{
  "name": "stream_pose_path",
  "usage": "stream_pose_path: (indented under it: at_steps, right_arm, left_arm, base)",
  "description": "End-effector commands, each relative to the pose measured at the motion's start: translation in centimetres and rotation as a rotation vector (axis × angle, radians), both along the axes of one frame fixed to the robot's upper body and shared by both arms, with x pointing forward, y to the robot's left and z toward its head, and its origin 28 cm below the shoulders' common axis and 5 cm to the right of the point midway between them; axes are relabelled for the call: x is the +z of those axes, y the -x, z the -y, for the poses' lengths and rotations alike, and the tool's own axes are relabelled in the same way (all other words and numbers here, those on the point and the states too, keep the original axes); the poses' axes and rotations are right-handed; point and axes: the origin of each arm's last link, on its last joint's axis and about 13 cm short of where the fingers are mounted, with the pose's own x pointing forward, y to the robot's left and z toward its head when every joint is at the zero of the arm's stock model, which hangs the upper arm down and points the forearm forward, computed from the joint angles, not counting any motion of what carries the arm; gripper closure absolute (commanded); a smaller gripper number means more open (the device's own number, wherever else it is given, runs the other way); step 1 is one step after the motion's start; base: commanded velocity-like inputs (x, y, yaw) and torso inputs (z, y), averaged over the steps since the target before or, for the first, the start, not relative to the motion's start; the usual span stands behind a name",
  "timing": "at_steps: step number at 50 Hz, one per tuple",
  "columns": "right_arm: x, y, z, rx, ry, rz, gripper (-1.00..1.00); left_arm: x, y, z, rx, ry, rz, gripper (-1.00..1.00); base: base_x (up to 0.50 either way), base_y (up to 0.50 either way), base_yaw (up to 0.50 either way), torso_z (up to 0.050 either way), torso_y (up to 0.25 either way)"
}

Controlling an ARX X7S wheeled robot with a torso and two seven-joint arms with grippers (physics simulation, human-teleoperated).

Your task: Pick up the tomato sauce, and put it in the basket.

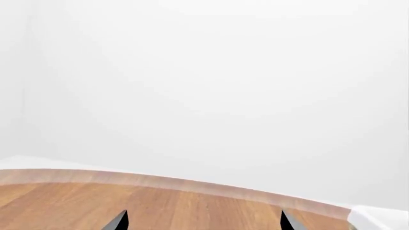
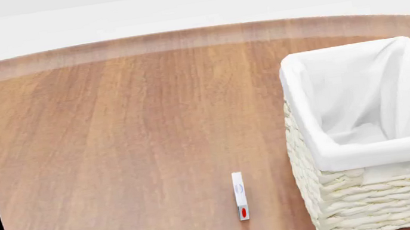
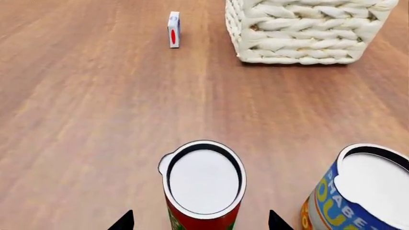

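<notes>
Right gripper (image 3: 199, 221): only two dark fingertips show at the frame edge, spread wide to either side of the tomato sauce (image 3: 203, 184); not touching it.
Left gripper (image 1: 203, 220): two dark tips set well apart over bare wooden table (image 1: 70, 201); nothing between them.
Tomato sauce: upright, silver top up; label mostly cut off.
Blue-labelled can (image 3: 357, 191): just beside it, partly out of frame.
Basket (image 2: 370, 146): upright, well apart from the cans; white liner hides its floor.
Small white box (image 2: 240, 196): near the basket; print illegible.
</notes>
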Motion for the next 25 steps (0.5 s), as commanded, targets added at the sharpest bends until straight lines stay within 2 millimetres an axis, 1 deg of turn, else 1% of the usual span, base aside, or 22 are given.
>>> stream_pose_path:
  at_steps: [1,12,25]
  right_arm:
    - [-0.9,-0.7,0.2,-0.022,-0.012,-0.014,-1.00]
    - [-1.9,-1.4,0.3,-0.030,-0.029,-0.040,-1.00]
    - [-1.7,-1.9,0.1,-0.005,-0.027,-0.040,-1.00]
  left_arm:
    - [-0.1,0.0,0.0,-0.001,0.000,-0.003,-1.00]
    - [-0.1,-0.3,-0.1,0.003,0.001,-0.002,-1.00]
    - [-0.1,-0.1,-0.2,0.007,0.005,-0.002,-1.00]
  base:
    - [0.00,0.00,0.00,0.000,0.000]
    - [0.00,0.00,0.00,0.000,0.000]
    - [0.00,0.00,0.00,0.000,0.000]
